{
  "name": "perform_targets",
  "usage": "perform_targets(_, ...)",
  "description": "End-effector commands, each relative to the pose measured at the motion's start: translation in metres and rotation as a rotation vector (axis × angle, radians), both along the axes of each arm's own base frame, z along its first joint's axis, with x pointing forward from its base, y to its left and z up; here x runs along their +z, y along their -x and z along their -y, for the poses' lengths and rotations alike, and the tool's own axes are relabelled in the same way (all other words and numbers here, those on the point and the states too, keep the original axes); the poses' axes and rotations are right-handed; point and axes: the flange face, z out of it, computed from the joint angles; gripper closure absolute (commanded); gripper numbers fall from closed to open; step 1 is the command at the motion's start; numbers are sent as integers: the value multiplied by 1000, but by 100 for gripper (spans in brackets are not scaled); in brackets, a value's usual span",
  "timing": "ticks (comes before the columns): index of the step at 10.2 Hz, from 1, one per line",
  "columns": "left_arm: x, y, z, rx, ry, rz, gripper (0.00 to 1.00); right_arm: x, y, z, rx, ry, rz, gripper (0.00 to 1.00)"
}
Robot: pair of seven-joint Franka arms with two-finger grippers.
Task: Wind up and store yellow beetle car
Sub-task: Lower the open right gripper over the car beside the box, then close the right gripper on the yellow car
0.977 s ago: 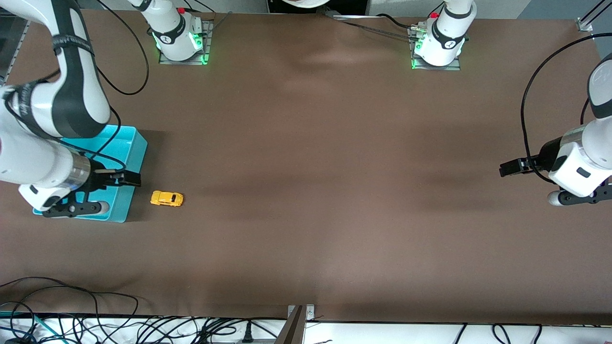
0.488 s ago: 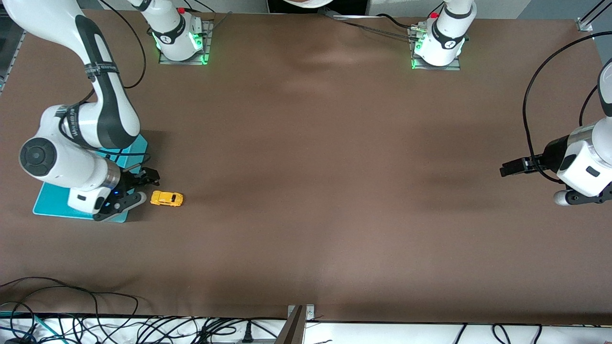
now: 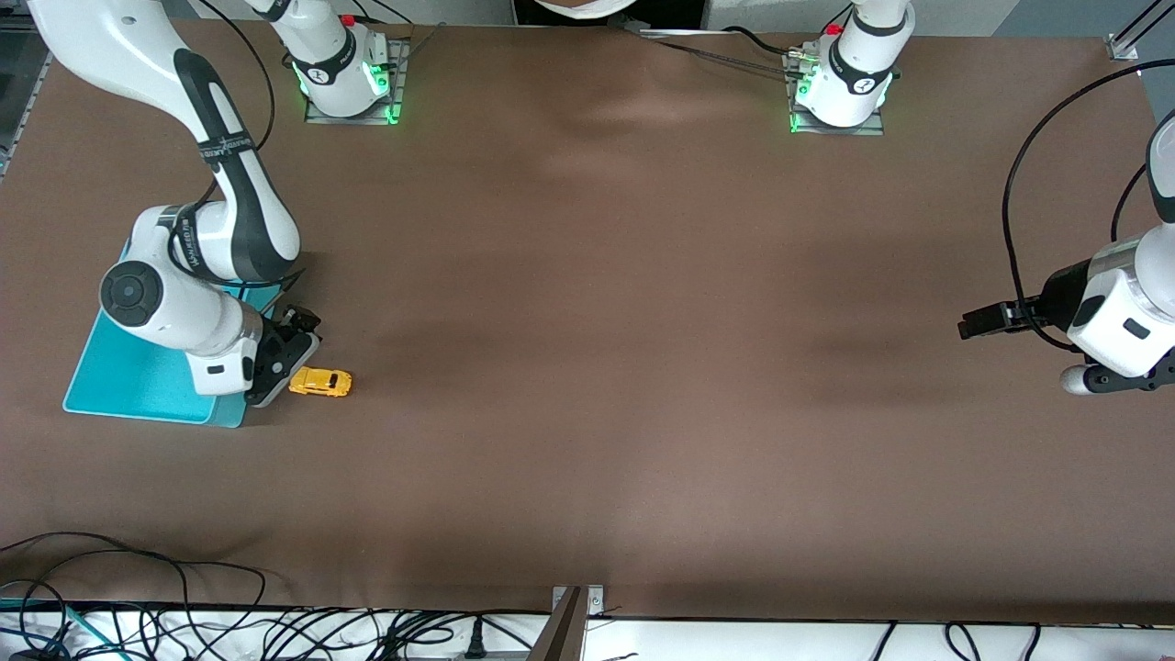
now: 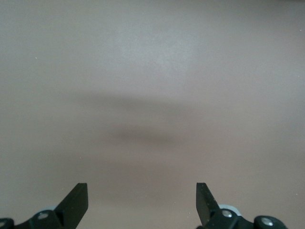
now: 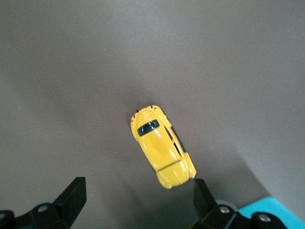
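Yellow beetle car (image 3: 320, 382), lower left of the front frame: yellow-orange body, dark windows. Bin (image 3: 138, 381) beside it: plain turquoise. Table (image 3: 606, 321): uniform matte brown, no pattern. Both arms white with dark grey joints; right gripper (image 5: 138, 202) and left gripper (image 4: 142, 202) fingers black. Green lights glow at both arm bases along the top edge.

Turquoise bin (image 3: 138, 381) just beside yellow beetle car (image 3: 320, 382), bare table (image 3: 643, 367) elsewhere around it
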Motion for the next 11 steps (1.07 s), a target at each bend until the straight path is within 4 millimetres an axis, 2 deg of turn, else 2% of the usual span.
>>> perform_targets(1,10,4,2,-18,27,-1,0,-11,4,-2,150,-7,51,0)
perform_targets(2,10,4,3,-20,28,0,0,-14,0,-3,233,-2,92,0)
perform_targets(4,11,4,9,-29,32,1,0,-31,-5,-4,356,0,127,0)
perform_targets(6,12,5,10,-30,32,3,0,-51,-3,-5,362,-3,115,0)
perform_targets(10,15,6,10,-31,30,7,0,-69,0,-9,362,-12,99,0)
perform_targets(11,15,6,10,-32,30,7,0,-70,0,-9,362,-12,98,11)
